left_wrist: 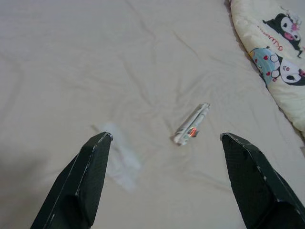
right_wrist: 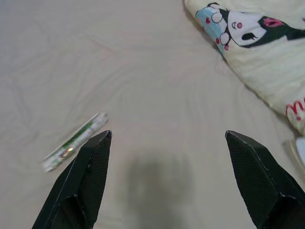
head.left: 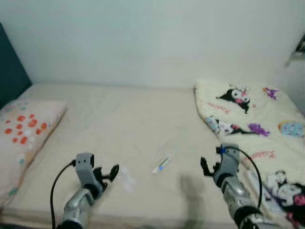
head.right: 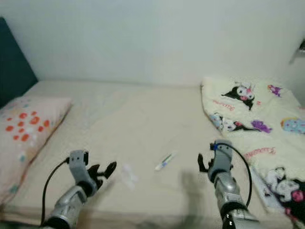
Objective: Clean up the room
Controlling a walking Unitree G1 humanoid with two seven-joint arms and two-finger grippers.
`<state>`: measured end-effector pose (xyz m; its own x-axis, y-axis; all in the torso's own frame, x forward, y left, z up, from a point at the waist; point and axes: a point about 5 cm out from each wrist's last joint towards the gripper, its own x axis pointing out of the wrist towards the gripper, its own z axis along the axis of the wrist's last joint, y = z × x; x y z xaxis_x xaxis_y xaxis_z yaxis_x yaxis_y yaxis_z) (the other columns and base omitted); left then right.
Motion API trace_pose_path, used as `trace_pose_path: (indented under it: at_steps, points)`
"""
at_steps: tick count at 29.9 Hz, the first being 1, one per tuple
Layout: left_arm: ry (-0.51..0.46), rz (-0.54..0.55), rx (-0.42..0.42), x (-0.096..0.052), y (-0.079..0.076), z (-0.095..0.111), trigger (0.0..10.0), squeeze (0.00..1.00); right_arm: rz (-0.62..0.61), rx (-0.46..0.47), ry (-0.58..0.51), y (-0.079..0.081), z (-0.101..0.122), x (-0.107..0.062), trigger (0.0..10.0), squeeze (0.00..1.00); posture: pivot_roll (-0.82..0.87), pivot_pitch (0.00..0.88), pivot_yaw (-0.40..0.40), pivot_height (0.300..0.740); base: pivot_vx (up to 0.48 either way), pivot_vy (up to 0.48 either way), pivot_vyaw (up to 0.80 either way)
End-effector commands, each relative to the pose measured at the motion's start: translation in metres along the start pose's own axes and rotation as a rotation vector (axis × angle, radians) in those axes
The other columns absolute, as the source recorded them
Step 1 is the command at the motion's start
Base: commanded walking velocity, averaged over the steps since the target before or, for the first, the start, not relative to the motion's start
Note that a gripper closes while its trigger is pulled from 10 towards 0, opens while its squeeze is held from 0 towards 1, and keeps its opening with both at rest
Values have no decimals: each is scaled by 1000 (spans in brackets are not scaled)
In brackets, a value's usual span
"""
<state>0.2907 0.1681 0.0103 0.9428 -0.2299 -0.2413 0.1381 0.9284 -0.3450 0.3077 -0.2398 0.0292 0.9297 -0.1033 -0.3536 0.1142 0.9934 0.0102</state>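
Bed tidy-up barely begun: your two grippers hover with fingers spread, holding nothing.

A small wrapper point(head.left: 161, 164) lies mid-mattress point(head.left: 143, 124), at 12 o'clock between left gripper point(head.left: 106, 175) and right gripper point(head.left: 208, 168); clear plastic scrap point(head.left: 125, 177) at 1 o'clock from the left. Pillow point(head.left: 24, 129) at 9, cartoon blanket point(head.left: 252, 124) at 3, pale wall point(head.left: 152, 38) behind.

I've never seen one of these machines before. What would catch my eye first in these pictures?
Probably the cartoon blanket, folded along the bed's right side, and the spotted pillow on the left. Between them, on the bare sheet, lie a small wrapper and a clear scrap of plastic. Near the bed's front edge, the left gripper and right gripper hover with jaws open, holding nothing.
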Motion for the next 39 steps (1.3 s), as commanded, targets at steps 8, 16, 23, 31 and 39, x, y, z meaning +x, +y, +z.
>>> trace_pose_path:
  at_steps: [8,16,23,31,39]
  points:
    - [-24,-92,46,11,-24,7,10000,0,-62,46,-22,-6,11,4,10000,0,-2,46,-2,740,0,0,0]
    - [-35,-84,65,16,-24,15,10000,0,-51,45,-49,-3,19,6,10000,0,-5,48,2,740,0,0,0]
    - [0,6,137,14,-15,13,10000,0,-52,55,-37,0,22,9,10000,0,-6,51,3,726,0,0,0]
    - [42,176,259,10,1,9,10000,0,71,63,-125,18,42,14,10000,0,-11,58,2,696,0,0,0]
    - [23,148,322,14,-12,9,10000,0,176,31,-134,35,45,15,10000,0,-18,73,-5,671,0,0,0]
